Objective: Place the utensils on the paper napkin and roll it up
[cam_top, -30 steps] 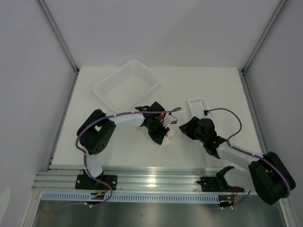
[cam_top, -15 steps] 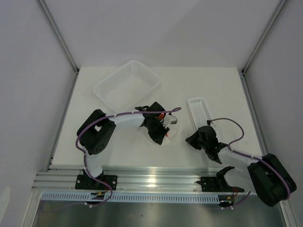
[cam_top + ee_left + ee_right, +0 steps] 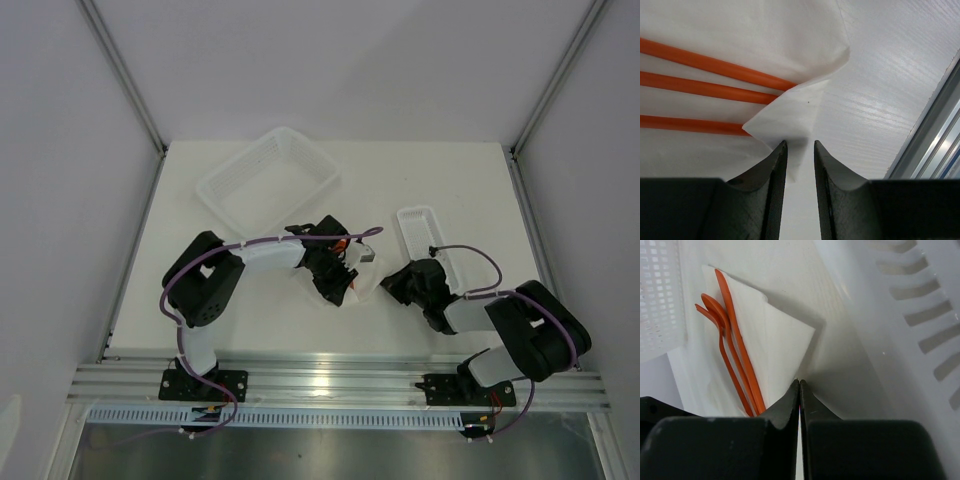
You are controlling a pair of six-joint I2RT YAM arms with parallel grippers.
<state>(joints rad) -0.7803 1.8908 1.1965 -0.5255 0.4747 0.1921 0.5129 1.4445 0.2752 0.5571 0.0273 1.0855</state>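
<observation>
Three slim orange-red utensils (image 3: 715, 90) lie side by side on the paper napkin (image 3: 790, 115), and one corner of the napkin is folded over their ends. My left gripper (image 3: 800, 145) hangs over the tip of that folded corner. Its jaws stand a narrow gap apart and nothing is pinched between them. From above, the left gripper (image 3: 340, 288) is over the napkin (image 3: 365, 287). The right gripper (image 3: 799, 382) is shut, with its tips at the napkin's (image 3: 775, 340) near edge, right of the utensils (image 3: 735, 345). I cannot tell whether paper is caught between its jaws.
A large white mesh basket (image 3: 268, 185) stands at the back left, close behind the napkin. A narrow white slotted tray (image 3: 425, 235) lies just right of the right gripper (image 3: 390, 283). The aluminium rail (image 3: 935, 135) runs along the table's near edge.
The right gripper has shut. Its elbow has swung inward over the table, and the gripper has come down and now sits at the napkin's right edge. The left arm has not moved.
</observation>
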